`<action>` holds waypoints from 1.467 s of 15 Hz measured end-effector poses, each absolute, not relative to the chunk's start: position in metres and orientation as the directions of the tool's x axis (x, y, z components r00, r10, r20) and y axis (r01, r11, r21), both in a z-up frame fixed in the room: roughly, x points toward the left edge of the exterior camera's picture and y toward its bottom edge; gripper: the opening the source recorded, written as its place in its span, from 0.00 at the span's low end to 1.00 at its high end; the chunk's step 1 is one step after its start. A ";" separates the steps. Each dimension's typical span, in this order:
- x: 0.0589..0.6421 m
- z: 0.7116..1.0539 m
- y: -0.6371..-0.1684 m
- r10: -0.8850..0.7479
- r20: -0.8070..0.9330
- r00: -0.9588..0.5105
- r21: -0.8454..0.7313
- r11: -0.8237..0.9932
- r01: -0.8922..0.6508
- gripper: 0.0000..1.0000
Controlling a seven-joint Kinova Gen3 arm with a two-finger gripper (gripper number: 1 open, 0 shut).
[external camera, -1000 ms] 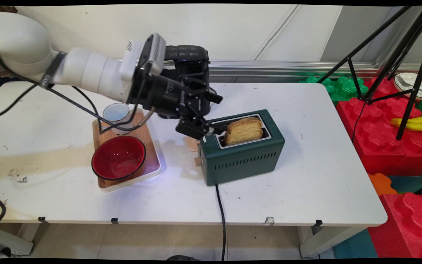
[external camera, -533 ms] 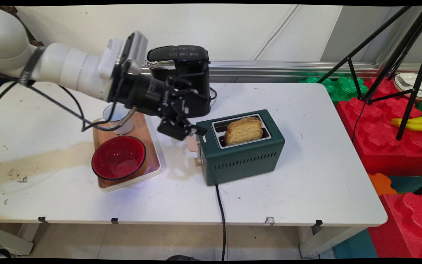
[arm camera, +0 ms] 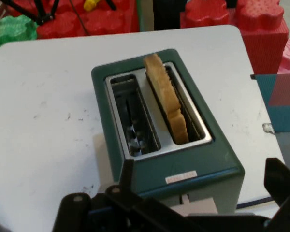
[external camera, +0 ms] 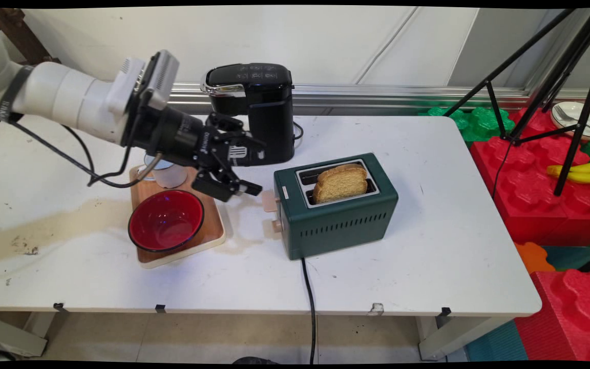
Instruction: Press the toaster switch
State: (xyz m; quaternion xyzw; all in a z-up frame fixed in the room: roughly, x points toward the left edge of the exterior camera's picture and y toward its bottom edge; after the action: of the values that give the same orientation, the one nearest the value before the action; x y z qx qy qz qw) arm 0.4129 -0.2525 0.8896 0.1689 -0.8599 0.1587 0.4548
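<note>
main view shows the gripper point(external camera: 254, 171) hanging empty over the table point(external camera: 428, 246), jaws spread wide, just left of the green toaster point(external camera: 336, 215) and apart from it. hand view looks along the gripper point(arm camera: 203, 203) onto the toaster point(arm camera: 135, 96), where 1 slice of toast point(arm camera: 166, 104) stands upright in 1 of the 2 slots. main view puts the toast point(external camera: 340, 182) in the nearer slot. below the gripper, a wooden tray point(external camera: 213, 230) carries a red bowl point(external camera: 166, 220) and a white cup point(external camera: 168, 175). a black coffee machine point(external camera: 261, 110) stands behind.
</note>
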 end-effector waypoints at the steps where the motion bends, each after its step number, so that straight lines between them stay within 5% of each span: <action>1: 0.416 0.889 -0.251 -0.153 0.835 -0.528 -0.114 0.891 -0.439 1.00; 11: 0.450 0.874 -0.234 -0.198 0.824 -0.532 -0.090 0.880 -0.466 1.00; 12: 0.451 0.873 -0.234 -0.197 0.824 -0.532 -0.091 0.880 -0.466 0.00; 22: 0.445 0.844 -0.242 -0.200 0.830 -0.521 -0.083 0.880 -0.468 0.00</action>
State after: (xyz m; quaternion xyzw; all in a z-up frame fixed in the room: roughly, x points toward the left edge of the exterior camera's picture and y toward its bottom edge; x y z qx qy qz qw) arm 0.4450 -0.2419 0.8443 0.1944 -0.8593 0.1496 0.4488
